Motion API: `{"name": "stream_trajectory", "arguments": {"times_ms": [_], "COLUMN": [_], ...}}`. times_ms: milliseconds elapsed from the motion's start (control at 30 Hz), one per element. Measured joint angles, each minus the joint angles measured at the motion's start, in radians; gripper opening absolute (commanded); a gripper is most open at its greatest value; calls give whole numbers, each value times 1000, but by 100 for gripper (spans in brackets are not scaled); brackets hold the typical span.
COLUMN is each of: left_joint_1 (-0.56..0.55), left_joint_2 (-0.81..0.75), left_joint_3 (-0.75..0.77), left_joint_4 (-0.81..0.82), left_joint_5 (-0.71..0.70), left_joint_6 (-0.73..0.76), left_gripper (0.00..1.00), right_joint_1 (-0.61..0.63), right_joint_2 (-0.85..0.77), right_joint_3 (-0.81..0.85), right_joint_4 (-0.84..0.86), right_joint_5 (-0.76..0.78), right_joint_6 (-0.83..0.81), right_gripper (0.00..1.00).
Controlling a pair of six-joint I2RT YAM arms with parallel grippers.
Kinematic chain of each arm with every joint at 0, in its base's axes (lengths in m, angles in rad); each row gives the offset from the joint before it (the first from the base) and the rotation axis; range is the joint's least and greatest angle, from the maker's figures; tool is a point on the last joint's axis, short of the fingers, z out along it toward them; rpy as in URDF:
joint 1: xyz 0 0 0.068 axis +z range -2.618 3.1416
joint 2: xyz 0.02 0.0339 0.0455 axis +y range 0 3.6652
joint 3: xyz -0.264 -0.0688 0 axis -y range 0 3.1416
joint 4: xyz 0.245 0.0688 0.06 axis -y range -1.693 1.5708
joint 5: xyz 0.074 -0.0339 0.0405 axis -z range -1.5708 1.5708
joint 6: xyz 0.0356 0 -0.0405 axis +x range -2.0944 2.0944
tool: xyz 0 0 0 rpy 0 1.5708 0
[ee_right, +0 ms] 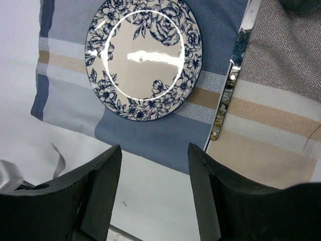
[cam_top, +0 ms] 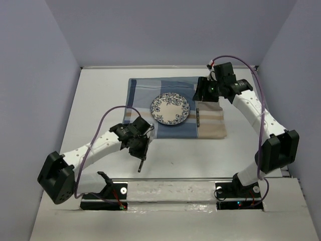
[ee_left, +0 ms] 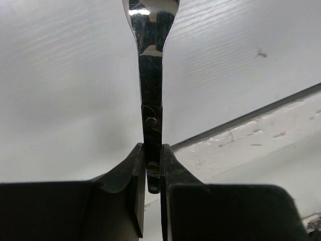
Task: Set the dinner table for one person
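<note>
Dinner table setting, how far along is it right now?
Done: the plate sits on the striped placemat, with a knife lying on the cloth on the right arm's side. In hand: the left gripper is shut on a metal utensil over the bare dinner table; fork or spoon is unclear. The right gripper is open, empty. Left: placing that utensil.

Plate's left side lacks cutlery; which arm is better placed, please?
Left: its gripper is shut on a utensil, near the plate's left; the right gripper hangs open, empty, by the knife.
</note>
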Motion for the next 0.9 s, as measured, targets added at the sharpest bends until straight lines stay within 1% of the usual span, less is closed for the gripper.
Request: {"name": "stream_trajectory", "arguments": {"times_ms": [100,200,333,467,567,667,900], "left_joint_1": [25,76,175,284,335,359,367], "left_joint_2": [-17,42,238,430,545,619,702], "left_joint_3": [105,209,369,491,575,637,714], "left_joint_4": [-45,-31,41,95,121,130,140], "left_joint_5": [-2,-16,-62,-119,-165,-179,-178], "left_joint_6": [-19,-14,21,58,86,106,131], "left_gripper": [0,0,0,0,0,0,0], "right_joint_1": [0,0,0,0,0,0,0], "right_joint_2": [-3,-18,-63,-114,-140,-145,-144], "right_joint_3": [-3,-18,-73,-134,-180,-203,-208], "right_joint_4": [0,0,7,7,6,7,7], "right_joint_5": [0,0,0,-4,-5,-4,2], "right_joint_6": [-3,-3,2,12,21,23,23], "right_gripper": [61,61,60,60,60,61,61]}}
